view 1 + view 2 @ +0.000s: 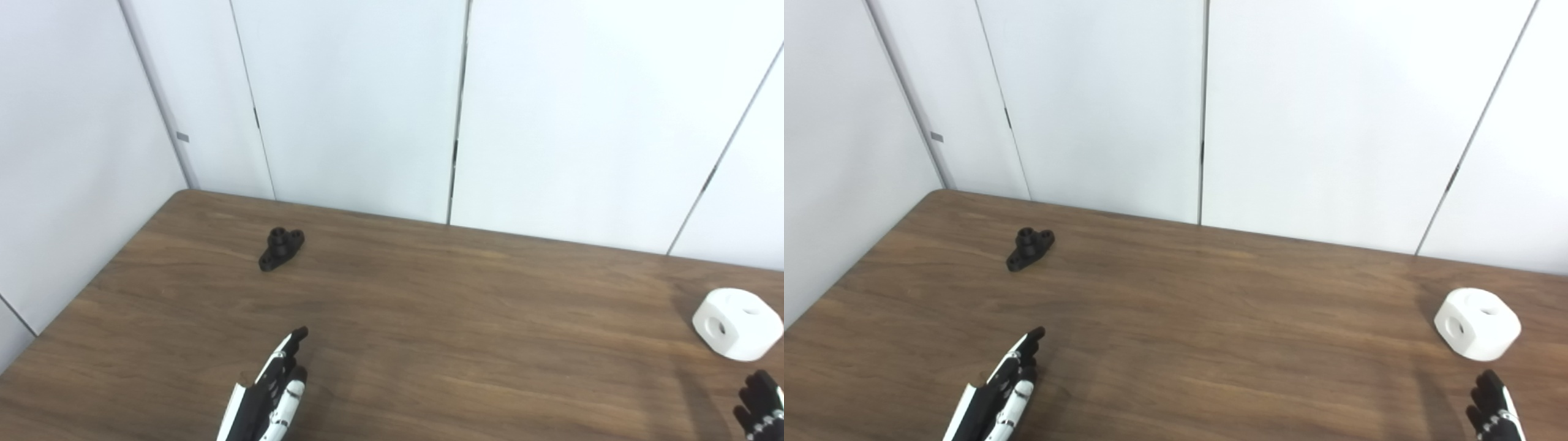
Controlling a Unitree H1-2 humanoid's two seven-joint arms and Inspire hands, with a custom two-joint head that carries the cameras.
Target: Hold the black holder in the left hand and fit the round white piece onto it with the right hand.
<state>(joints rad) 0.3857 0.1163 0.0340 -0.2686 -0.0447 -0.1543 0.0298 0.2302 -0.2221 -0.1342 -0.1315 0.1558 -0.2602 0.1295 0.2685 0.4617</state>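
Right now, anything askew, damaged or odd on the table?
Nothing stands out. Black holder and round white piece sit intact on the table, far apart; left hand and right hand hold nothing.

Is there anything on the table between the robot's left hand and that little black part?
No. Between the left hand and the black holder there is only bare wooden table; both eye views show this.

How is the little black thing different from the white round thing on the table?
The black holder is dark, while the round white piece is bright white. The black holder looks smaller and flatter, with a short post sticking up; the round white piece looks bigger and chunkier. The black holder lies far back on the left, the round white piece near the right edge. Both have holes, and both rest on the table, untouched.
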